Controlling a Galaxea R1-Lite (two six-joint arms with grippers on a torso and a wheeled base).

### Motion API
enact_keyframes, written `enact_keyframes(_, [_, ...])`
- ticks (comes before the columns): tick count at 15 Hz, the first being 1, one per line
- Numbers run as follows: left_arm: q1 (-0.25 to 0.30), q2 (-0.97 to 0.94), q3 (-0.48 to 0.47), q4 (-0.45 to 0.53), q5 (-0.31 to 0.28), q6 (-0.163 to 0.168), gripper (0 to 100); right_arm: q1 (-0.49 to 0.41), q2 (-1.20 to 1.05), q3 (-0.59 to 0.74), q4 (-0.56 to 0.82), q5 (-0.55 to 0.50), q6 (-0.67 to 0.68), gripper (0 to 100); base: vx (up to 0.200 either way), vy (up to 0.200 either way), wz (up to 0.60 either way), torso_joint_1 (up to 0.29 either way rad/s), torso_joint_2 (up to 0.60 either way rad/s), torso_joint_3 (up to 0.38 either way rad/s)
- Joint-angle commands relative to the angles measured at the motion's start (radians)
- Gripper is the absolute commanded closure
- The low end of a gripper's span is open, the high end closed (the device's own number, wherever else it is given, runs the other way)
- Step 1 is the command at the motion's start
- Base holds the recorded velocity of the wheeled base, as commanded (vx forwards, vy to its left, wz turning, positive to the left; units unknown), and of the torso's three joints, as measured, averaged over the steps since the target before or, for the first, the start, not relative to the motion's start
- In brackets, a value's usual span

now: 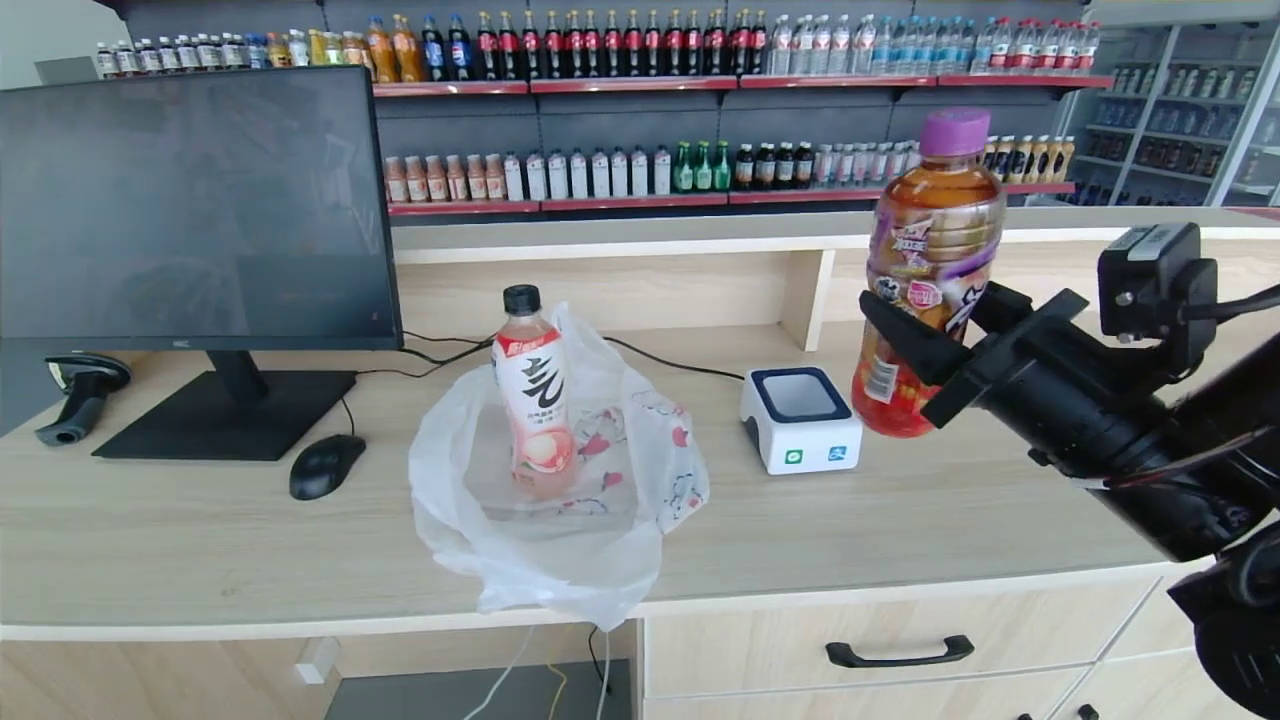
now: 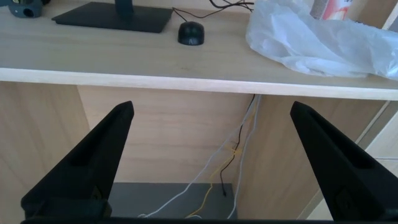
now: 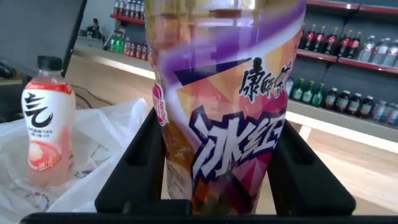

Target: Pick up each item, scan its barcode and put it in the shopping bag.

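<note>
Two bottles are in play: the right gripper (image 1: 945,320) is clamped around the middle of a purple-capped tea bottle (image 1: 935,230), holding it roughly upright just right of the white barcode scanner (image 1: 800,420), while a pink black-capped bottle (image 1: 533,400) stands upright inside the white plastic shopping bag (image 1: 560,540) left of the scanner on the wooden counter (image 1: 900,520). The left gripper (image 2: 211,112) hangs below the counter's near edge, fingers spread wide and holding nothing. Farther left sit a monitor (image 1: 190,210), a mouse (image 1: 326,466) and a handheld scanner (image 1: 80,395).

Scanner (image 1: 800,425) stands between held bottle (image 1: 930,270) and shopping bag (image 1: 560,560).
</note>
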Motion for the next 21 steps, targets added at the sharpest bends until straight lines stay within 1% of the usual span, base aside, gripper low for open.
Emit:
enact_keyframes(1, [0.0, 0.0, 0.0, -0.001, 0.001, 0.001, 0, 0.014, 0.094, -0.08, -0.004, 0.037, -0.041, 100, 0.0, 0.0, 0.0, 0.0, 0.0, 0.0])
enact_keyframes(4, [0.001, 0.0, 0.0, -0.008, 0.001, -0.004, 0, 0.034, 0.163, -0.175, -0.004, 0.037, -0.121, 100, 0.0, 0.0, 0.0, 0.0, 0.0, 0.0])
enact_keyframes(6, [0.0, 0.0, 0.0, -0.011, 0.002, -0.004, 0, 0.038, 0.196, -0.189, -0.007, 0.027, -0.193, 100, 0.0, 0.0, 0.0, 0.0, 0.0, 0.0])
enact_keyframes(8, [0.0, 0.0, 0.0, -0.016, 0.004, -0.004, 0, 0.034, 0.209, -0.22, -0.007, -0.01, -0.269, 100, 0.0, 0.0, 0.0, 0.0, 0.0, 0.0])
enact_keyframes(9, [0.0, 0.0, 0.0, -0.025, 0.004, -0.004, 0, 0.034, 0.229, -0.24, -0.009, -0.01, -0.306, 100, 0.0, 0.0, 0.0, 0.0, 0.0, 0.0])
enact_keyframes(12, [0.0, 0.0, 0.0, -0.007, 0.002, -0.002, 0, 0.034, 0.268, -0.244, -0.01, -0.004, -0.365, 100, 0.0, 0.0, 0.0, 0.0, 0.0, 0.0])
enact_keyframes(16, [0.0, 0.0, 0.0, -0.007, 0.002, -0.002, 0, 0.017, 0.32, -0.267, -0.01, 0.096, -0.483, 100, 0.0, 0.0, 0.0, 0.0, 0.0, 0.0])
enact_keyframes(21, [0.0, 0.0, 0.0, -0.007, 0.002, -0.002, 0, -0.001, 0.386, -0.323, -0.01, 0.137, -0.504, 100, 0.0, 0.0, 0.0, 0.0, 0.0, 0.0])
